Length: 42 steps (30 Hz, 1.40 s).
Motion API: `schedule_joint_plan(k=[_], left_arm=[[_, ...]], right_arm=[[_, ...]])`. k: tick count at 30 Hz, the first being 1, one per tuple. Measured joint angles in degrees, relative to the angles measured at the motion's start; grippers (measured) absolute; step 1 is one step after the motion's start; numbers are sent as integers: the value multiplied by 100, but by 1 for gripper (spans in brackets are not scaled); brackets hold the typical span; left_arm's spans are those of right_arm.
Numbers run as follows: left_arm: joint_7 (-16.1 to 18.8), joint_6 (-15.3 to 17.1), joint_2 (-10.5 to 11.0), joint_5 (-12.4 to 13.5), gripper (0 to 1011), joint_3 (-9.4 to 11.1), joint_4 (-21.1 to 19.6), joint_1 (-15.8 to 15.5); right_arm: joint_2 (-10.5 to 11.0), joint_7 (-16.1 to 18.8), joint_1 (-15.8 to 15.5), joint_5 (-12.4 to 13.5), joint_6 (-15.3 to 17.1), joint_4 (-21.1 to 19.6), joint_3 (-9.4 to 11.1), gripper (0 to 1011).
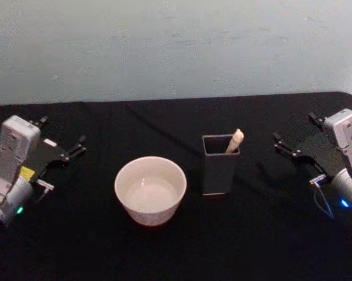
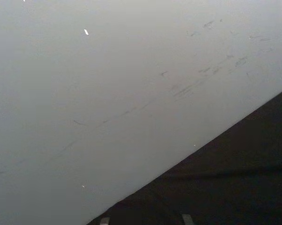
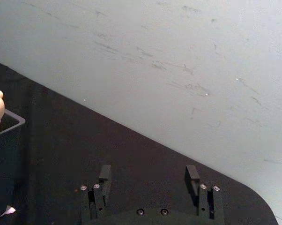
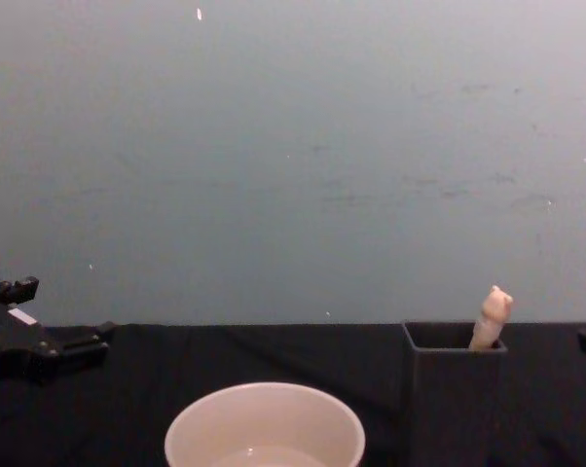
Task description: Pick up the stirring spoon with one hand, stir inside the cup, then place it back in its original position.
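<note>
One table [image 1: 252,246] under a black cloth spans the head view, with a plain pale wall [image 1: 176,47] behind it. There are two grippers, both held off to the sides, well away from the things in the middle. The left gripper [image 1: 62,131] is over the table's left side with its fingers spread wide and nothing between them. In the left wrist view just the tips of its fingers [image 2: 188,218] poke in at the edge. The right gripper [image 1: 294,129] is over the right side, also wide open and empty. Its two fingers [image 3: 105,177] stand well apart in its own wrist view.

One cream cup [image 1: 151,190] sits left of centre; the chest view cuts off its lower part. One dark grey square holder [image 1: 218,172] stands upright just to its right, not touching it. One stirring spoon [image 1: 234,141] stands inside that holder, leaning against its right wall. Only the cream bear-head end of the handle shows above the rim, and the rest is hidden inside.
</note>
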Motion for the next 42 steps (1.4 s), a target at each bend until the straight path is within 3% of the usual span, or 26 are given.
schedule_joint_plan(k=[36, 42], left_arm=[[0, 0, 0, 0, 1001, 0, 0, 0], [0, 0, 0, 0, 1001, 0, 0, 0]], right_arm=[[-4, 7, -5, 0, 0, -1, 8, 1000], [-7, 286, -166, 222, 11, -232, 160, 1000]])
